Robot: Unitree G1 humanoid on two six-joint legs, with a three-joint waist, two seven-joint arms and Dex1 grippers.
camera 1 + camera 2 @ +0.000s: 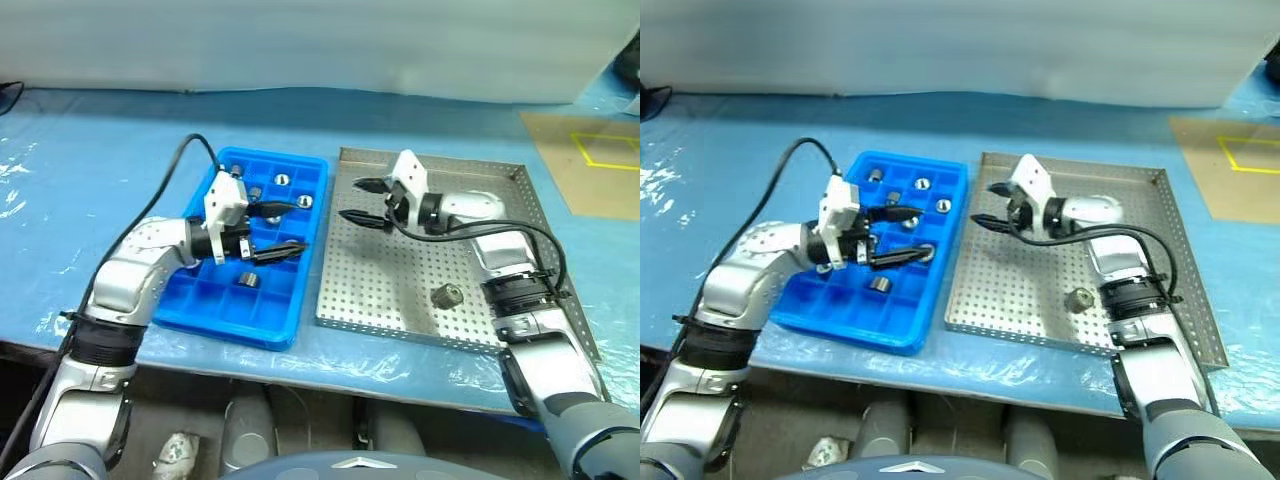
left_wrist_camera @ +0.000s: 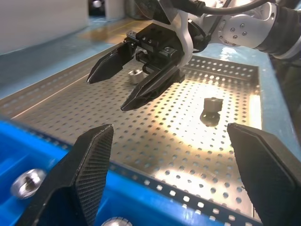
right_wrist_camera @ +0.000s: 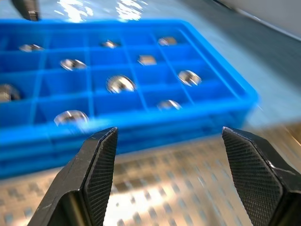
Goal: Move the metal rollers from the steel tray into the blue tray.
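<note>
Right gripper: jaws apart, empty, above steel tray at its 10 o'clock.
Left gripper: wide, empty, over blue tray.
Metal rollers: one lay at the steel tray's 5 o'clock; others sat in the blue compartments.
Technique: the right gripper needed to straddle it squarely before closing.

Silver arms, black cables (knurled black fingers).

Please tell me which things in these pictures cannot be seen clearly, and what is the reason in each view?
- Rollers left in the steel tray: head views show one roller; the right gripper and its arm cover part of the floor. Left wrist view shows another behind it.
- Blue tray: the left gripper hides some compartments.
- Right wrist view: motion blur, roller details unreadable.
</note>
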